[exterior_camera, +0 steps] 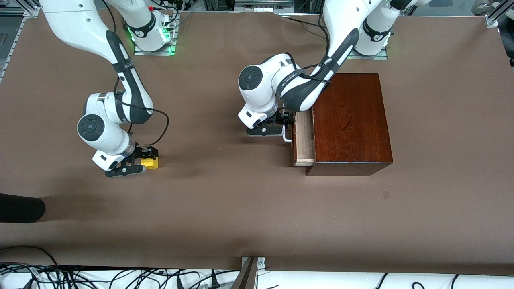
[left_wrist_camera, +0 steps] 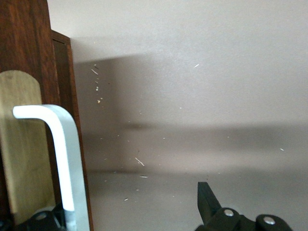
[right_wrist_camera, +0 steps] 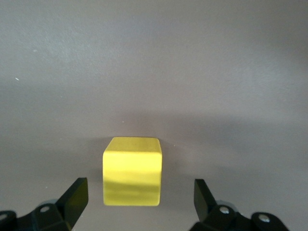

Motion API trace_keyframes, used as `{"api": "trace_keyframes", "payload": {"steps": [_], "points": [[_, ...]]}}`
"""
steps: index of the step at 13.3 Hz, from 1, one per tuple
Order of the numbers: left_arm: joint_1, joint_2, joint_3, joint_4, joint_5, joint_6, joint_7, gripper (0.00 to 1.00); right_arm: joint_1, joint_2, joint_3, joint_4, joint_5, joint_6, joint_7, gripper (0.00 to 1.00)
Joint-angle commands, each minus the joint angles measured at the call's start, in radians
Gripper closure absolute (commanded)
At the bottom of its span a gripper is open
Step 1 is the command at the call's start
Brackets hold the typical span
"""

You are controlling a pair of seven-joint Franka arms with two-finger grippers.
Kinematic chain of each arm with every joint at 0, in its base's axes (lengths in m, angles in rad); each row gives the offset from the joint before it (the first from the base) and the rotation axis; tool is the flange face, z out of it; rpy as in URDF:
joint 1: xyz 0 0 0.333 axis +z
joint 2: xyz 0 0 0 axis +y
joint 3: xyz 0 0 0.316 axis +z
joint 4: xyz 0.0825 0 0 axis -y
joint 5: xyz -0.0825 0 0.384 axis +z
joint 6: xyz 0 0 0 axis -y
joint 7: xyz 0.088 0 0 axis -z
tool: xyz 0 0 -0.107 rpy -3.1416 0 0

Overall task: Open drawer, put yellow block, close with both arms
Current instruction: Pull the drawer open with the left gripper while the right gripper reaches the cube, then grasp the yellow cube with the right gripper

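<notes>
The right gripper (right_wrist_camera: pixel 137 199) is low over the table (exterior_camera: pixel 225 208), toward the right arm's end. Its fingers (right_wrist_camera: pixel 74 197) are spread, one on each side of the block (exterior_camera: pixel 151 162), with a clear gap between each finger and the block. The block sits flat on the table and nothing is touching it.

The left gripper (exterior_camera: pixel 277 122) is farther from the front camera, near the middle of the table, at the front of the drawer (exterior_camera: pixel 304 140). Its fingers (left_wrist_camera: pixel 209 202) are spread, with the white handle (left_wrist_camera: pixel 62 159) standing between them, close to one finger and well clear of the other. The drawer is pulled a little way out of the box (exterior_camera: pixel 349 124), showing a strip of its pale wooden tray. The box stands toward the left arm's end, just in front of that arm's base.
</notes>
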Motion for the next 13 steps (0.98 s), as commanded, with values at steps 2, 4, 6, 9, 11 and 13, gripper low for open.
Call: {"api": "trace_keyframes", "payload": {"steps": [2, 4, 6, 9, 11, 13], "points": [[-0.021, 0.068, -0.023, 0.044, -0.078, 0.125, -0.021, 0.0, 0.005, 0.025, 0.002, -0.015, 0.022, 0.061, 0.011, 0.06], [-0.035, 0.077, -0.022, 0.044, -0.078, 0.125, -0.022, 0.0, 0.005, 0.033, 0.008, -0.018, 0.023, 0.074, 0.011, 0.16], [-0.033, 0.077, -0.022, 0.052, -0.078, 0.125, -0.021, 0.0, 0.005, 0.036, 0.008, -0.02, 0.023, 0.075, 0.011, 0.28], [-0.032, 0.07, -0.015, 0.094, -0.069, 0.11, -0.017, 0.0, 0.004, 0.044, 0.008, -0.02, 0.023, 0.086, 0.011, 0.48], [-0.026, 0.063, -0.012, 0.104, -0.067, 0.058, -0.013, 0.0, 0.004, 0.042, 0.008, -0.015, 0.023, 0.083, 0.008, 0.76], [-0.027, 0.066, -0.012, 0.157, -0.074, 0.027, -0.011, 0.0, 0.004, 0.031, 0.008, -0.001, 0.023, 0.074, 0.002, 1.0]]}}
